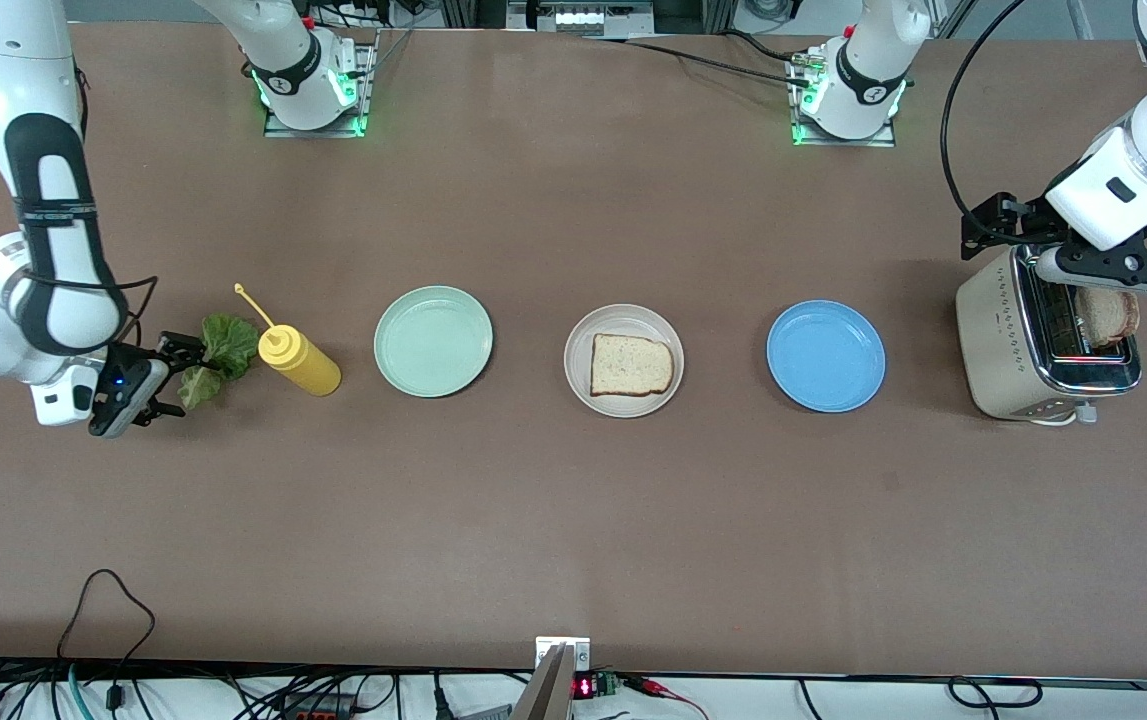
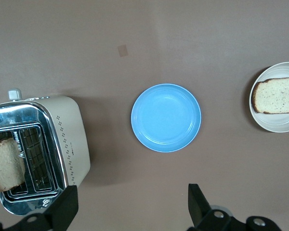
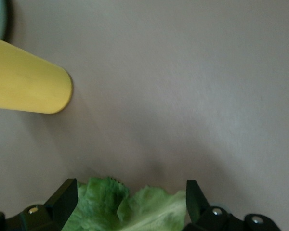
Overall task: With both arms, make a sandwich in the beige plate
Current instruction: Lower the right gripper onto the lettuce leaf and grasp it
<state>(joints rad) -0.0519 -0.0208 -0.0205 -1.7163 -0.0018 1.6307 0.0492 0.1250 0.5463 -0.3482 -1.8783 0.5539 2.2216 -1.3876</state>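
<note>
The brown table [image 1: 573, 520] is being shown with a mint green plate [image 1: 433, 341], the beige plate [image 1: 623, 360] carrying one bread slice [image 1: 631, 365], and a blue plate [image 1: 826, 356] in a row; the right gripper [image 1: 178, 372] is being held wide open around the lettuce leaf [image 1: 218, 355] beside a yellow bottle [image 1: 299, 361]; the left gripper [image 1: 1123, 268] is being held wide open, empty, over the toaster [image 1: 1033, 345], where a second slice [image 1: 1108, 315] is sitting.

One bread slice [image 1: 631, 365] lies on the beige plate [image 1: 581, 387]
</note>
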